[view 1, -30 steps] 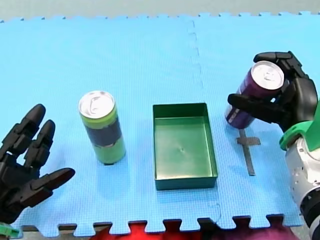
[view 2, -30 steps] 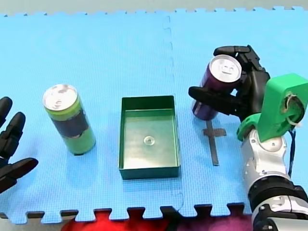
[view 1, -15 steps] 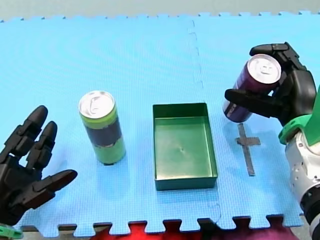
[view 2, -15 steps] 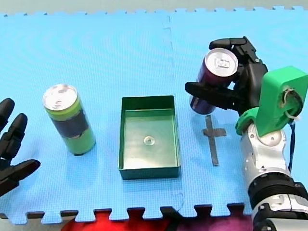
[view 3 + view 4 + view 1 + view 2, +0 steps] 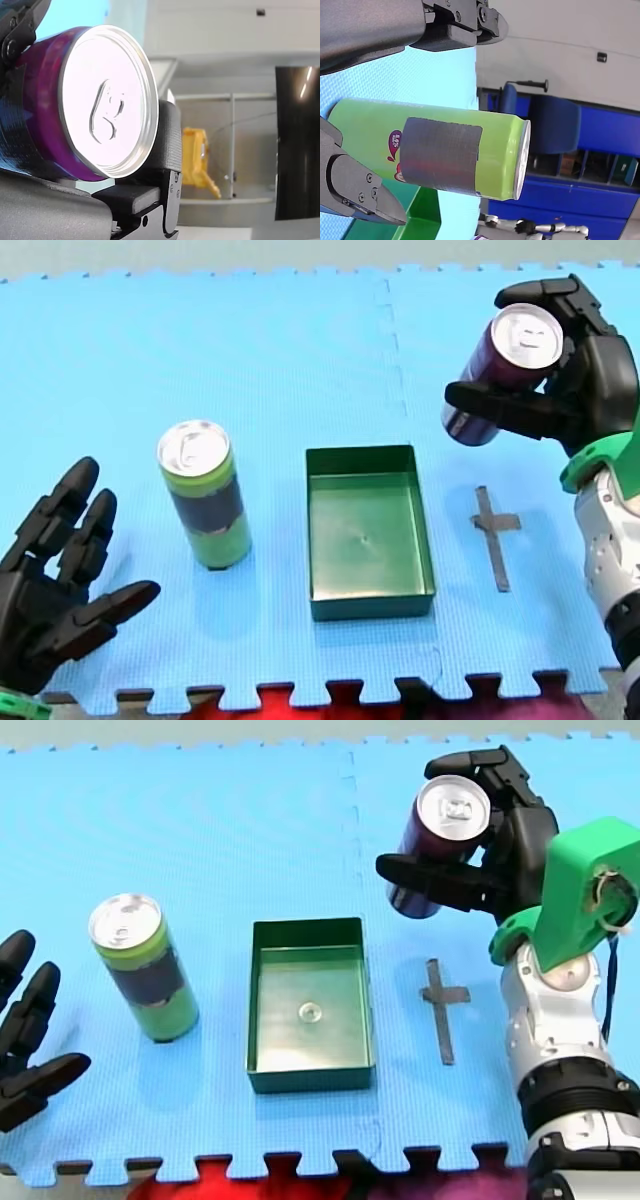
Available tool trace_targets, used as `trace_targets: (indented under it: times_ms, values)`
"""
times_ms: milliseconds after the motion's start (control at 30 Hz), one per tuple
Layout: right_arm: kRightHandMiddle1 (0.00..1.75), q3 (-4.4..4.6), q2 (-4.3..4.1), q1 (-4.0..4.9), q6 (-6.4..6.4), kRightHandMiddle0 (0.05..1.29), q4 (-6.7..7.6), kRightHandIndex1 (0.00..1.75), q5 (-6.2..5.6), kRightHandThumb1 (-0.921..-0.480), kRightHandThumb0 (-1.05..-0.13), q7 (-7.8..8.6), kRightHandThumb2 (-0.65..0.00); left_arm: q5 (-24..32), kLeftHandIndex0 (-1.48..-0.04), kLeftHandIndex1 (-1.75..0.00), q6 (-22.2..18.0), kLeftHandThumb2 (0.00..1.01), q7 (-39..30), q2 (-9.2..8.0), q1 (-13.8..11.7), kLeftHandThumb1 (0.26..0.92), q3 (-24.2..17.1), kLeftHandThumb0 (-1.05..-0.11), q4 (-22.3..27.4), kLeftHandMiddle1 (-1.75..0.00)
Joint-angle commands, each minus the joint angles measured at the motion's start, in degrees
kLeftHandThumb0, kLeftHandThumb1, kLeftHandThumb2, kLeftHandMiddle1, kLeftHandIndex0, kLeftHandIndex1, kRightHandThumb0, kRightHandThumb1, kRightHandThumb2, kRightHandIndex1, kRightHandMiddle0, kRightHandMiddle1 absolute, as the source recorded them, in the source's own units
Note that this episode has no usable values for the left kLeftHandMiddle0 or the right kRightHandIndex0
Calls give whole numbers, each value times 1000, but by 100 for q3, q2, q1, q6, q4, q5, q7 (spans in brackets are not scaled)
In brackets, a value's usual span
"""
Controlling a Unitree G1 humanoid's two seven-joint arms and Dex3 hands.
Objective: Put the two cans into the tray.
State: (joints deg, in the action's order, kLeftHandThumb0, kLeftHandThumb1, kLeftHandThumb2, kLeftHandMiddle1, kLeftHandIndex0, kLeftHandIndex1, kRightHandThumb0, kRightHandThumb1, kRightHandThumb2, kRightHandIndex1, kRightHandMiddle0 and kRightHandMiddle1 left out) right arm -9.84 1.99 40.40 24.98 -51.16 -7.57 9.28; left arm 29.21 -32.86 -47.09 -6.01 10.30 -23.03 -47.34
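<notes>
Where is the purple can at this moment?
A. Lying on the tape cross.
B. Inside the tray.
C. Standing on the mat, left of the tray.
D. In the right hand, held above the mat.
D: the right hand grips the purple can tilted in the air, to the right of the tray and beyond it; the left hand is at the near left, holding nothing.

Robotics lab indicated: work surface laid with blue interlocking foam mats (image 5: 250, 360), marked by a grey tape cross (image 5: 495, 530); blue storage cabinets (image 5: 560, 200) and grey metal shelving (image 5: 231, 150) seen behind.
</notes>
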Motion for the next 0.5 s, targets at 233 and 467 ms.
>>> trace_targets:
  times_ms: [233, 467]
  values:
    - [1746, 174, 69, -202, -184, 570, 541, 1746, 98, -814, -397, -240, -3, -21, -232, 0, -89, 1, -5, -20, 41, 627, -12, -1048, -79, -1]
    - [1746, 252, 116, -223, -352, 569, 688, 1746, 111, -816, -401, -301, -3, -12, -227, 0, -116, 2, -15, -24, 56, 632, -20, -1048, -117, -2]
